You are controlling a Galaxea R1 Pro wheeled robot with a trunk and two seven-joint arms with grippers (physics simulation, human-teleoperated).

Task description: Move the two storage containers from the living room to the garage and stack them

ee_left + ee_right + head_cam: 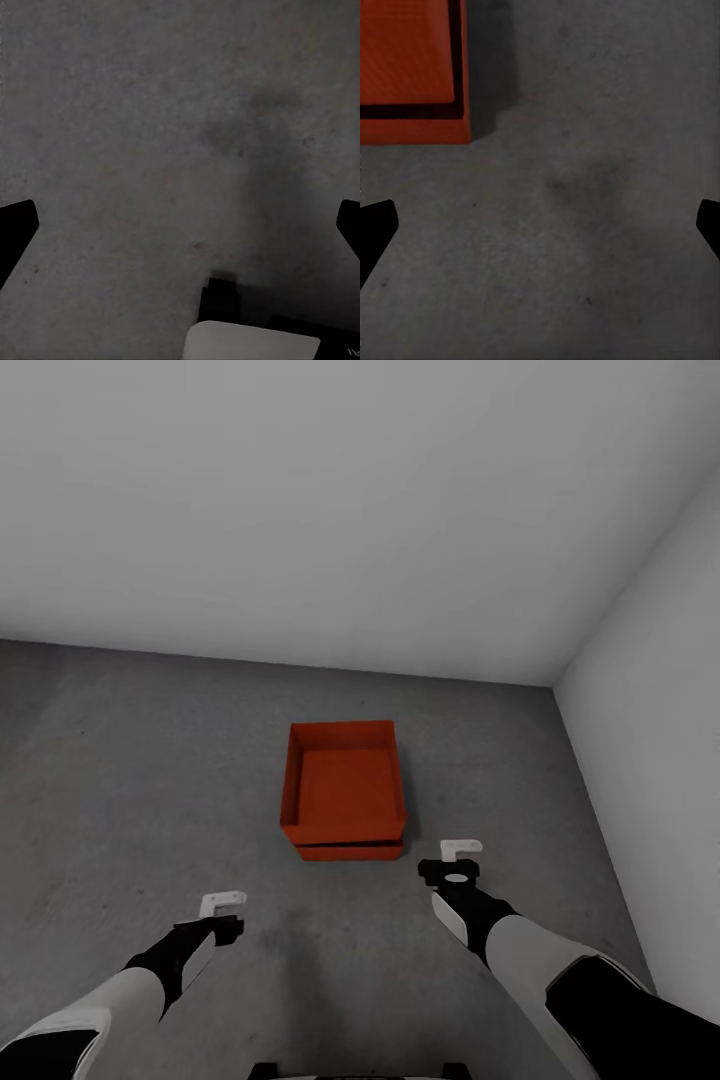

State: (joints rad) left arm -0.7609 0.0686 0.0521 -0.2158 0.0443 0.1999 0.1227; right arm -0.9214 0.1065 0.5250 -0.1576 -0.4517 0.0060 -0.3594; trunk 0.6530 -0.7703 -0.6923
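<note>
The two storage containers stand stacked on the dark grey concrete floor [150, 790] of the garage, close to the wall corner. The upper orange-red bin [343, 780] sits open-topped and empty in the lower bin [350, 851], of which just a thin front strip shows. A corner of the stack [409, 67] appears in the right wrist view. My left gripper [222, 908] hangs open over bare floor, well to the left of the stack and nearer me. Just off the stack's near right corner, my right gripper [460, 855] is open too. Both hold nothing, with fingertips [15, 229] [375, 229] wide apart.
Plain grey-white walls close the space: one behind the stack [350, 510] and one on the right [660, 760], meeting in a corner. Concrete floor stretches to the left and in front of the stack.
</note>
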